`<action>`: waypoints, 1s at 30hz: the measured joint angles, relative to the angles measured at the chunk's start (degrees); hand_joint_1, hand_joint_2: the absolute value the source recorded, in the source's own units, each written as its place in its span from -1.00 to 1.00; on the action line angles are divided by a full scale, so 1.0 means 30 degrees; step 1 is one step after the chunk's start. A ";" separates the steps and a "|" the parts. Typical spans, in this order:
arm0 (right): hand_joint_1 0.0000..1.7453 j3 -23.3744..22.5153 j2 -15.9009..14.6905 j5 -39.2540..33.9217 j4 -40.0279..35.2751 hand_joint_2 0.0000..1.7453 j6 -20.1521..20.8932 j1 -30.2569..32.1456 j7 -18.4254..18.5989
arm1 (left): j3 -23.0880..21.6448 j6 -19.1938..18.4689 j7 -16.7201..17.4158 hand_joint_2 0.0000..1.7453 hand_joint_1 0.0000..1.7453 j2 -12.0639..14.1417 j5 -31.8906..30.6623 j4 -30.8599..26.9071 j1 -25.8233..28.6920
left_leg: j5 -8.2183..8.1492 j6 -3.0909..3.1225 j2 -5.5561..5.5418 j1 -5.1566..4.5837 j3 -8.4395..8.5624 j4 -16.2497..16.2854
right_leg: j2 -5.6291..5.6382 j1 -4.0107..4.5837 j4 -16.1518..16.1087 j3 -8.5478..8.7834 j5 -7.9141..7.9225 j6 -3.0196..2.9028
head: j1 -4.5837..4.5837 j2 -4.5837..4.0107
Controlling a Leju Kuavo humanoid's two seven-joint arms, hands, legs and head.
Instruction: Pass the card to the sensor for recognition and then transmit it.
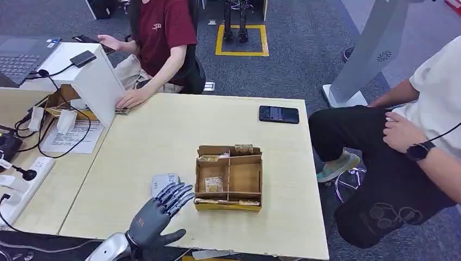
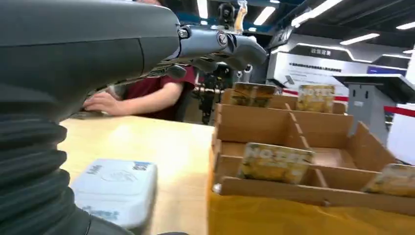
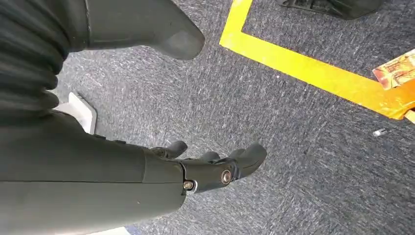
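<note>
A cardboard organiser [image 1: 228, 176] stands near the table's front edge with several yellow cards in its compartments, one of them a card [image 1: 213, 184] in the left middle cell. To its left lies a small white sensor [image 1: 164, 181]. My left hand [image 1: 160, 209] hovers at the front edge with its fingers stretched out over the sensor and holds nothing. The left wrist view has the sensor [image 2: 117, 188] below my left hand [image 2: 122, 54], and a card [image 2: 274, 161] leaning in the organiser [image 2: 293, 196]. My right hand [image 3: 147, 181] hangs over the carpet with nothing in it.
A black phone [image 1: 279, 115] lies at the table's far right. A person in a red shirt [image 1: 163, 27] rests a hand [image 1: 130, 99] by a white stand [image 1: 89, 76]. Another person [image 1: 413, 136] sits close on the right. Cables and a power strip [image 1: 24, 182] lie on the left.
</note>
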 joint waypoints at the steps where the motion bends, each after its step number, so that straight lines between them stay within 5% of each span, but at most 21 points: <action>1: -1.00 0.0051 0.0000 -0.0007 0.0000 1.00 -0.0015 -0.0009 0.0007 | -0.0102 -0.0087 -0.0037 1.00 -1.00 -0.0139 0.0190 0.0110 -0.0045 | 0.0000 0.0000 0.0000 -0.0001 0.0001 0.0000 | 0.0001 0.0000 0.0000 0.0000 0.0001 0.0000 | 0.0000 0.0000; 30: -1.00 0.0466 0.0000 0.0007 0.0000 1.00 -0.0015 -0.0128 0.0029 | -0.0466 0.0525 0.1392 1.00 -1.00 -0.1136 -0.0220 0.2208 -0.0630 | 0.0000 0.0000 -0.0002 0.0001 0.0002 0.0000 | -0.0001 0.0002 0.0000 -0.0002 0.0001 0.0000 | 0.0000 -0.0001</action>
